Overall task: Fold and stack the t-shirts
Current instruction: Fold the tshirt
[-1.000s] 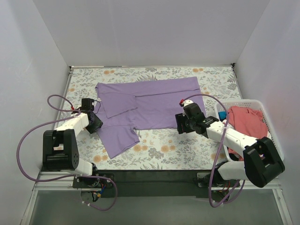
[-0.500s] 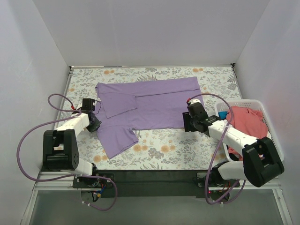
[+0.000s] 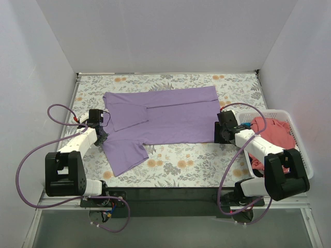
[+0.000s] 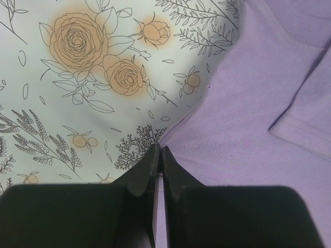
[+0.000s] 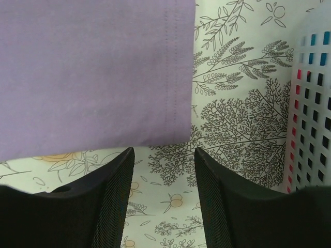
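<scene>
While the overhead camera gives me the lavender t-shirt (image 3: 165, 116) spread flat, only the wrist cameras settle the fingers. The left gripper (image 4: 158, 155) is pinched shut on that shirt's left edge, a sliver of lavender showing in the seam. The right gripper (image 5: 164, 152) stands parted and empty, tips just short of the shirt's near right corner. Right of the shirt, the white basket (image 3: 292, 116) holds the coral-pink t-shirt (image 3: 274, 133), which the right wrist view shows only as colour through the slats.

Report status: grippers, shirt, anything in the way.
Left gripper shut on lavender t-shirt edge. Right gripper open at its hem corner. Shirt mostly flat. Basket off right, not obstructing.
</scene>
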You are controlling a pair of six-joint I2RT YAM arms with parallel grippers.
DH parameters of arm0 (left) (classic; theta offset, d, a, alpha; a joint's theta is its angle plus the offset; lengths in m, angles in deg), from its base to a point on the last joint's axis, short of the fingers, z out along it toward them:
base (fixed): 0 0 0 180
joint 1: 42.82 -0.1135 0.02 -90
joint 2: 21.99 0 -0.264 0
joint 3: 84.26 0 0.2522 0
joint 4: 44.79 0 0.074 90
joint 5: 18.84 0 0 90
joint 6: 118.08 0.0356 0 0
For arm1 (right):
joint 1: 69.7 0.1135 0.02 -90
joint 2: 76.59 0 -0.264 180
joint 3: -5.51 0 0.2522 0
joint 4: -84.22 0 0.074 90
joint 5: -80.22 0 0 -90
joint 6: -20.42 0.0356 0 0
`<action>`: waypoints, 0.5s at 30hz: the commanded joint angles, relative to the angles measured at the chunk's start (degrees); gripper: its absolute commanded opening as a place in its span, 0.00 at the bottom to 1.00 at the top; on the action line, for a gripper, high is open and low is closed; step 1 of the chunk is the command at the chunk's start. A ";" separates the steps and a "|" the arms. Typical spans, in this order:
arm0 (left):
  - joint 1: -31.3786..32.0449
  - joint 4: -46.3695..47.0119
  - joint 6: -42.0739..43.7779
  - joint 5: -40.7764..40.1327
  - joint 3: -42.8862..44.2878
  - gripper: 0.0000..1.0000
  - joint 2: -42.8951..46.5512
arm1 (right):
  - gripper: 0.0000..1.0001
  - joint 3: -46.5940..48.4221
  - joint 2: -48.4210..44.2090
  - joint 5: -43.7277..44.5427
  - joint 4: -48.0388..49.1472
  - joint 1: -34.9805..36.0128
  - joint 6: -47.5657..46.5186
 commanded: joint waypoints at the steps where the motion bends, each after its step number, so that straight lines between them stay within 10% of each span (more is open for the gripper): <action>1: -0.04 -0.90 -0.64 -3.66 0.10 0.00 1.31 | 0.56 1.41 1.55 0.97 -0.05 -1.25 1.18; 15: 0.05 -0.29 -0.29 -2.43 -0.07 0.00 1.22 | 0.52 0.88 3.67 -4.57 3.55 -5.47 1.44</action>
